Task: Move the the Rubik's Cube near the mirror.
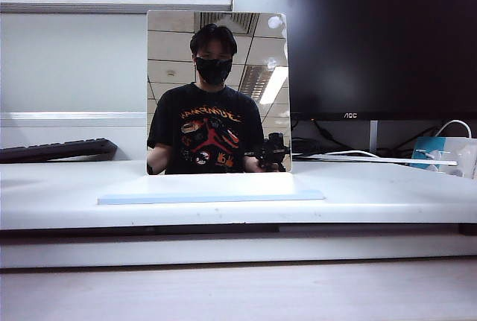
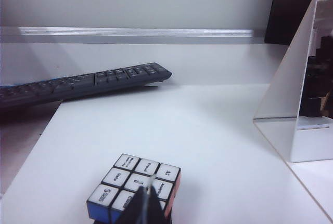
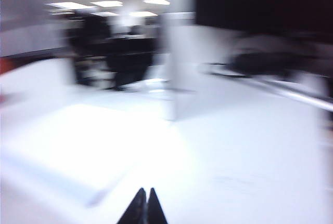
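Note:
The Rubik's Cube (image 2: 125, 174) lies on the white table in the left wrist view, with a white lettered face up, a blue side and an orange-red side. My left gripper (image 2: 148, 188) is shut, and its tips stand well above the cube's near edge, holding nothing. The mirror (image 1: 218, 90) stands upright at the table's middle, reflecting a person and ceiling lights. It also shows edge-on as the mirror (image 2: 315, 89) beyond the cube. My right gripper (image 3: 145, 192) is shut and empty above bare table, facing the blurred mirror (image 3: 119, 37). The exterior view shows neither the cube nor the grippers.
A pale flat base (image 1: 211, 189) lies in front of the mirror. A black keyboard (image 1: 56, 150) leans at the back left, seen too as the keyboard (image 2: 83, 83). A black monitor (image 1: 373, 38) stands behind on the right, with cables and a blue box (image 1: 436, 150).

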